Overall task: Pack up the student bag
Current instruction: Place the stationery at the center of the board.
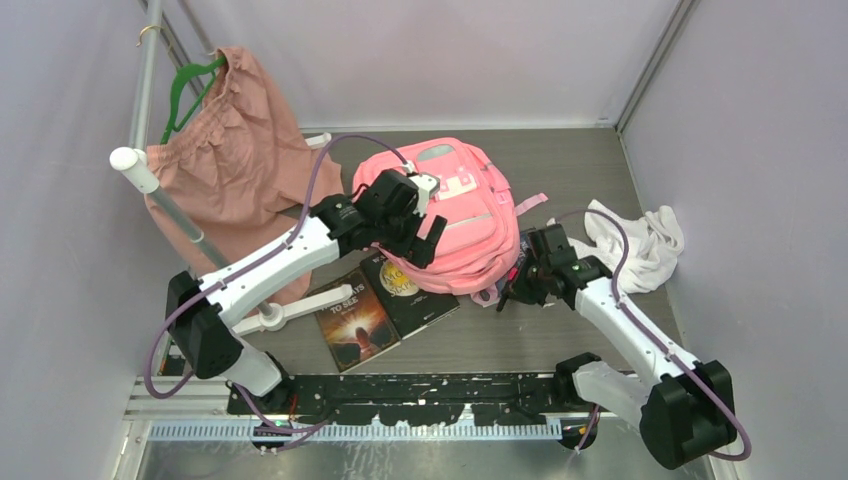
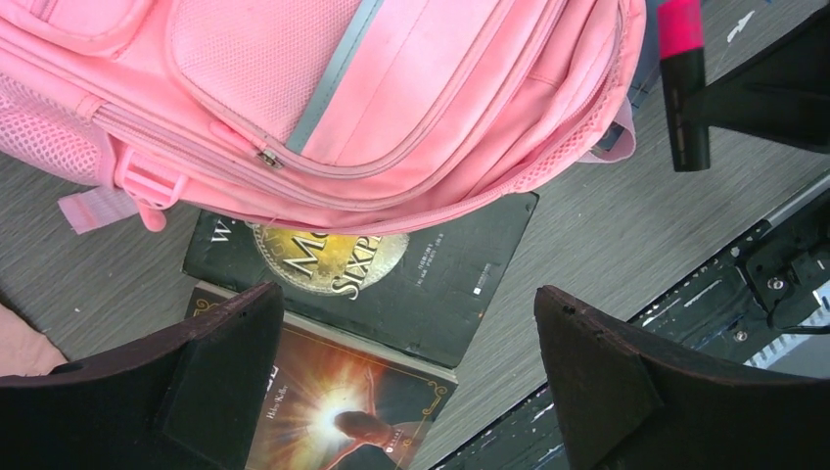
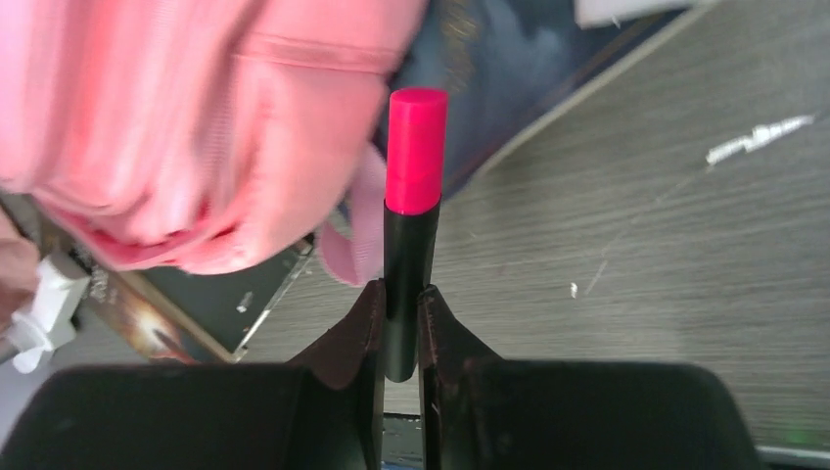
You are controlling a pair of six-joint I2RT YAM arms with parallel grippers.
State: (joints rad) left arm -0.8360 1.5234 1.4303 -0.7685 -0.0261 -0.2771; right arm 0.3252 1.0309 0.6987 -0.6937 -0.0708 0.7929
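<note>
The bright pink student bag [image 1: 462,215] lies on the table's middle; it also fills the top of the left wrist view [image 2: 323,98] and the left of the right wrist view [image 3: 186,137]. My left gripper [image 1: 425,235] hovers open and empty over the bag's near edge, above two books. My right gripper [image 1: 515,285] is shut on a black marker with a pink cap [image 3: 411,215], held just right of the bag's lower corner. The marker also shows in the left wrist view [image 2: 682,83].
Two dark books [image 1: 385,300] lie partly under the bag's near edge, seen too in the left wrist view [image 2: 391,284]. A dusty-pink garment [image 1: 235,165] hangs on a rack at the left. A white cloth [image 1: 640,245] lies at the right.
</note>
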